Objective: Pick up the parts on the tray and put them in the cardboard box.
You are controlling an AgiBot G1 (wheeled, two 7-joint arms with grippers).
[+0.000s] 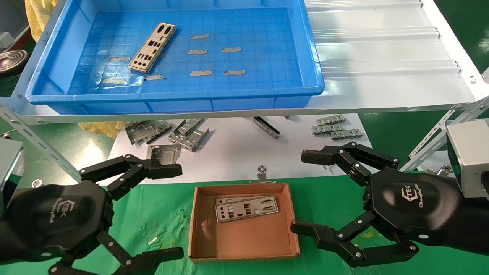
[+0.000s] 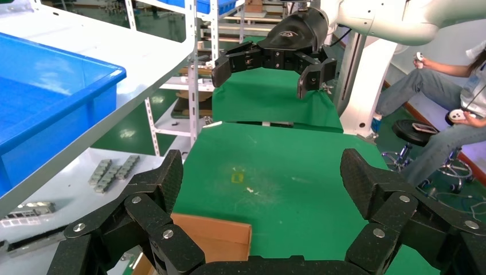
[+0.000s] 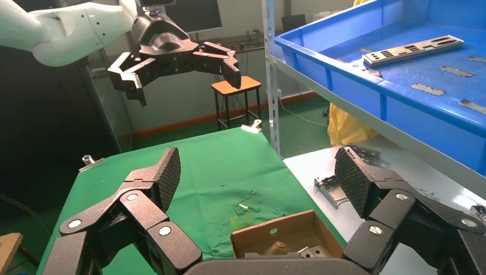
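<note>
One silver part lies slanted in the left half of the blue tray on the upper shelf; it also shows in the right wrist view as the part. Two more parts lie stacked in the cardboard box on the green mat. My left gripper hangs open just left of the box, nothing between its fingers. My right gripper hangs open just right of the box, also empty. The box corner sits under my left gripper; the box lies below my right gripper.
Several small grey strips are stuck on the tray floor. Bent grey brackets and small grey pieces lie on the white board under the shelf. Slanted shelf struts flank both arms. A seated person is beyond the table.
</note>
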